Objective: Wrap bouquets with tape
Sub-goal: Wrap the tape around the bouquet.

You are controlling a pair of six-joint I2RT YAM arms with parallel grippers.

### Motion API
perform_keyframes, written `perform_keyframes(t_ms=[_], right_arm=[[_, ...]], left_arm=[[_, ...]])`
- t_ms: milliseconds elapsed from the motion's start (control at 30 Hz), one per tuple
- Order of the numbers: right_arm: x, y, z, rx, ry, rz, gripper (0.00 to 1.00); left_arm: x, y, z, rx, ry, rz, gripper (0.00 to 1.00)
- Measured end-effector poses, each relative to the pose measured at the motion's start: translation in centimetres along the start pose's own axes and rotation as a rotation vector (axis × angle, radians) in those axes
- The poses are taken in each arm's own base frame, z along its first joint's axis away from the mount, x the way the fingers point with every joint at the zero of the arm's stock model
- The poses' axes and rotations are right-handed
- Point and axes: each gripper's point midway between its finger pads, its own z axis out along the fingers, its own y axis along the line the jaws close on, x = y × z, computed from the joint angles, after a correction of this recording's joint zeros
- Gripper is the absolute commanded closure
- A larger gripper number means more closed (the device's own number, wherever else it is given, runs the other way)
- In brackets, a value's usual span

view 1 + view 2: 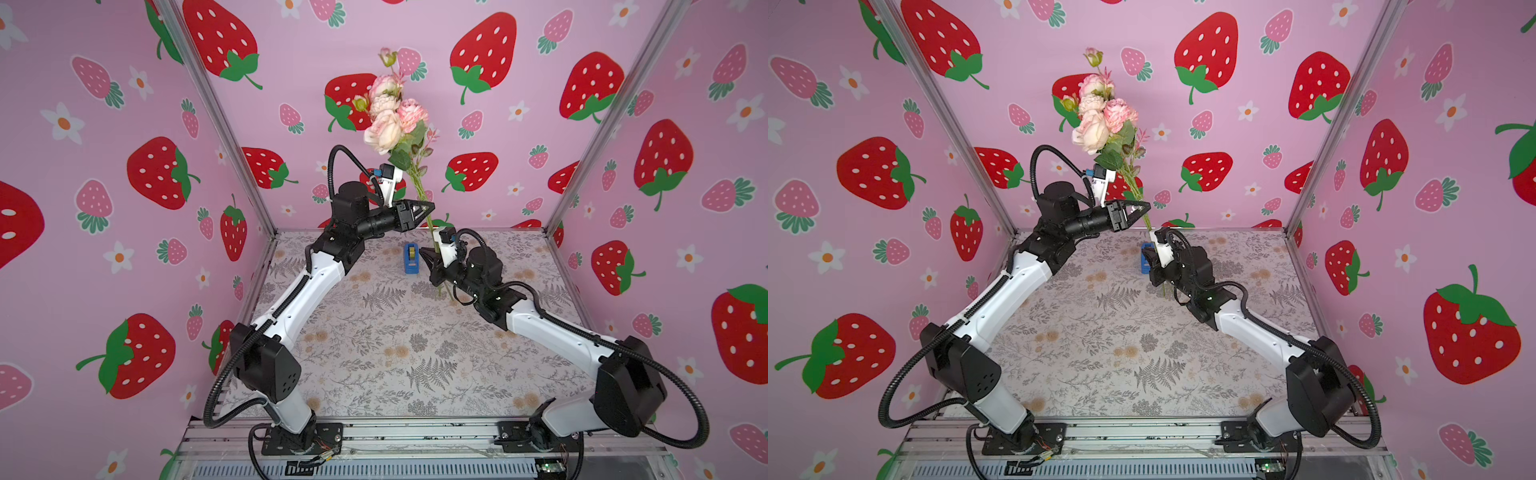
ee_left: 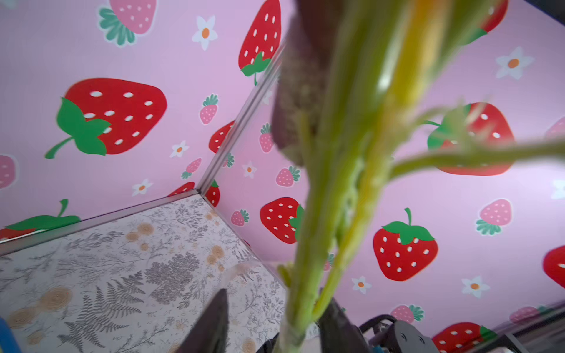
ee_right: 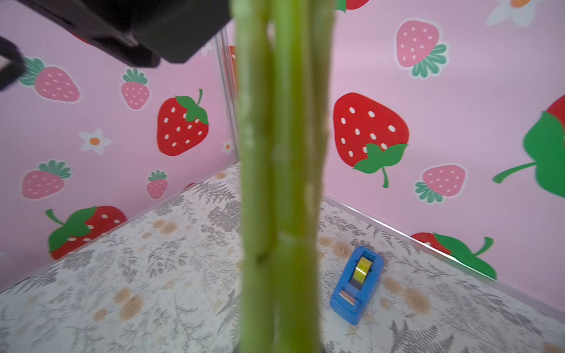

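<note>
Right gripper (image 1: 432,268): looks clamped low on the bouquet (image 1: 392,120) stems (image 3: 281,152), hard to see tbh
Tape (image 1: 411,258): on the table (image 1: 374,353) just beside it, untouched
Left gripper (image 1: 430,206): higher up, jaws apart around the stems
Risk: one low grip, so the top-heavy bunch could tip or the stems splay

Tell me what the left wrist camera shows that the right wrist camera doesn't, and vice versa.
Only the left wrist view shows a side twig branching off the bouquet, a dark leaf, and the left gripper with fingers apart either side of the stems. Only the right wrist view shows the whole tape in its blue dispenser on the table; a blue sliver at the left view's edge may be it. Both show green stems close up, the fern-printed table and strawberry walls.
</note>
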Motion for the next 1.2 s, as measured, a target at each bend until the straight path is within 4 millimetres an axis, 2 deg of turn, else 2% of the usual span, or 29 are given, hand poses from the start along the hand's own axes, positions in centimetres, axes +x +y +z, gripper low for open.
perform_keyframes(t_ms=[167, 267, 367, 467, 733, 767, 833, 867, 900, 1000, 1100, 1133, 1200], right_arm=[[-0.7, -1.8, -0.1, 0.159, -0.006, -0.109, 1.0], [-0.8, -2.8, -0.1, 0.233, 0.003, -0.155, 1.0], [-0.3, -3.5, 0.4, 0.296, 0.031, -0.207, 1.0], [0.5, -4.1, 0.8, 0.366, 0.068, -0.258, 1.0], [0.7, -4.9, 1.1, 0.501, 0.111, -0.331, 1.0], [0.6, -4.9, 1.1, 0.508, 0.111, -0.332, 0.86], [0.5, -4.7, 1.1, 0.505, 0.105, -0.322, 0.42], [0.3, -4.5, 1.1, 0.491, 0.094, -0.307, 0.3], [0.1, -4.2, 1.0, 0.473, 0.082, -0.293, 0.26], [-0.8, -3.2, 0.0, 0.362, 0.026, -0.211, 0.23], [-2.3, -3.5, -1.2, 0.245, -0.042, -0.092, 0.23], [-3.0, -3.9, -1.5, 0.202, -0.071, -0.046, 0.25], [-3.6, -4.3, -1.7, 0.124, -0.103, 0.024, 0.35]], left_arm=[[-1.2, 1.0, -1.5, -0.165, -0.074, -0.012, 0.39], [-1.4, 1.7, -1.7, -0.211, -0.091, -0.032, 0.45], [-1.2, 2.3, -1.7, -0.234, -0.095, -0.061, 0.67], [-1.0, 2.6, -1.6, -0.248, -0.102, -0.098, 0.99], [-0.9, 3.3, -1.4, -0.28, -0.12, -0.148, 1.0], [-0.9, 3.3, -1.3, -0.28, -0.122, -0.149, 1.0], [-0.9, 3.4, -1.2, -0.275, -0.123, -0.148, 1.0], [-0.8, 3.5, -1.0, -0.267, -0.115, -0.148, 1.0], [-0.5, 3.6, -0.7, -0.251, -0.102, -0.149, 1.0], [0.3, 3.7, 0.6, -0.17, -0.04, -0.145, 1.0], [1.0, 3.0, 1.9, -0.065, 0.035, -0.119, 1.0], [1.2, 2.7, 2.1, -0.031, 0.056, -0.108, 1.0], [1.6, 1.7, 2.1, 0.03, 0.087, -0.093, 1.0]])
